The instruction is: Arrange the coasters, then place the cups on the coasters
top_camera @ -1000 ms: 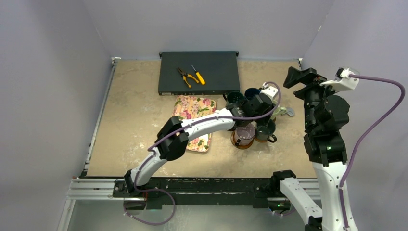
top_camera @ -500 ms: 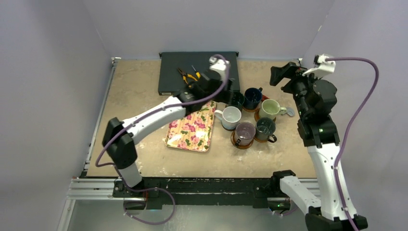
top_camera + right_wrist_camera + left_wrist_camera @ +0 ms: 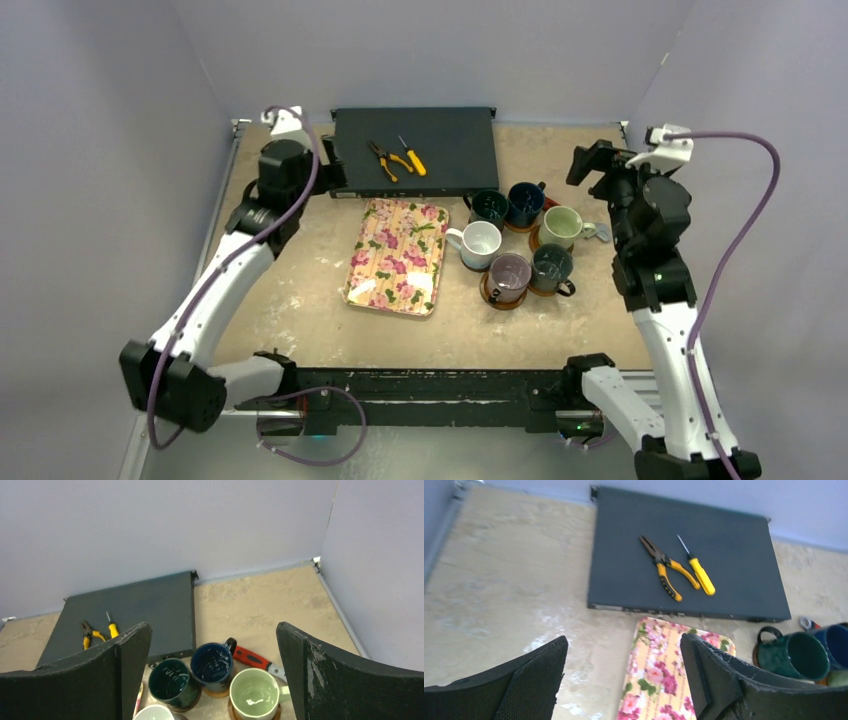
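Observation:
Six cups stand grouped right of centre, each on a wooden coaster: dark teal [image 3: 488, 207], navy [image 3: 524, 203], pale green [image 3: 562, 226], white [image 3: 481, 244], purplish [image 3: 508, 275] and dark grey [image 3: 551, 267]. A coaster rim [image 3: 497, 300] shows under the purplish cup. My left gripper [image 3: 333, 178] hovers far left by the black box, open and holding nothing [image 3: 624, 680]. My right gripper [image 3: 585, 162] hangs open above and behind the cups, looking down on the teal [image 3: 172, 680], navy [image 3: 212, 662] and green [image 3: 254, 692] ones.
A floral tray [image 3: 395, 255] lies left of the cups. At the back a flat black box [image 3: 413, 150] carries yellow pliers [image 3: 388, 160] and a screwdriver [image 3: 412, 157]. A red-handled tool [image 3: 252, 658] lies behind the navy and green cups. Walls close the far sides.
My left arm has swung away from the cups, across the tray, to the far left, and its jaws have widened. The right arm has shifted a little and stays open.

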Robot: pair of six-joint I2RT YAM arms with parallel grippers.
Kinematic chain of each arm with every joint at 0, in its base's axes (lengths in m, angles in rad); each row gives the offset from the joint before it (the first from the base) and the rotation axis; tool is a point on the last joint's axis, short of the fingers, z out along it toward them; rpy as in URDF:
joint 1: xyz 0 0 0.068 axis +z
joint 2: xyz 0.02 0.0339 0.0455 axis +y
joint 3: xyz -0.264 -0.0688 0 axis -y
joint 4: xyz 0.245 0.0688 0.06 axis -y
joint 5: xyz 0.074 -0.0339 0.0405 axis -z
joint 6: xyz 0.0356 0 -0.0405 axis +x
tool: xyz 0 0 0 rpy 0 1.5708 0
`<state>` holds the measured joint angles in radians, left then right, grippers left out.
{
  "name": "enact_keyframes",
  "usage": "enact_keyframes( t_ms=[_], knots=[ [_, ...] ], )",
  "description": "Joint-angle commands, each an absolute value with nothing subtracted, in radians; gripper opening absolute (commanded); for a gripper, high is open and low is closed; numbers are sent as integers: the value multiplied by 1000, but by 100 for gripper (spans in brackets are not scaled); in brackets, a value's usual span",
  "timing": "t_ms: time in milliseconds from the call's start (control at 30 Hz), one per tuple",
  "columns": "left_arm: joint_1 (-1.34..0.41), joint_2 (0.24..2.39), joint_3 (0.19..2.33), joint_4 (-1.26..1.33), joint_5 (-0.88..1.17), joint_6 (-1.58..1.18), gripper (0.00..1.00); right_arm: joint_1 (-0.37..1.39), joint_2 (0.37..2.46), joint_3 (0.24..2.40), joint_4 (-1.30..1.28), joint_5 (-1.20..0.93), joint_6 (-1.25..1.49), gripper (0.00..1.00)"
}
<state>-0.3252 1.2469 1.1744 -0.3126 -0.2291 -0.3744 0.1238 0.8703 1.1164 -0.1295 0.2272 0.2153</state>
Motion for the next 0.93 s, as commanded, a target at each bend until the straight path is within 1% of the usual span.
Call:
enact_keyframes(
  t_ms=[0,133,267,400,900],
  knots=[
    [-316,1088,1053,-156,-363,-301,85,121,768,991,127,254,90,98],
    [-316,956,909,-21,-410,-238,89,121,703,845,278,222,54,98],
    [-324,865,853,30,-429,-230,92,121,642,754,387,172,54,98],
    [-324,844,847,6,-490,-219,93,121,634,759,374,186,51,98],
    [-324,845,835,11,-482,-210,94,121,632,769,357,185,50,98]
  ],
)
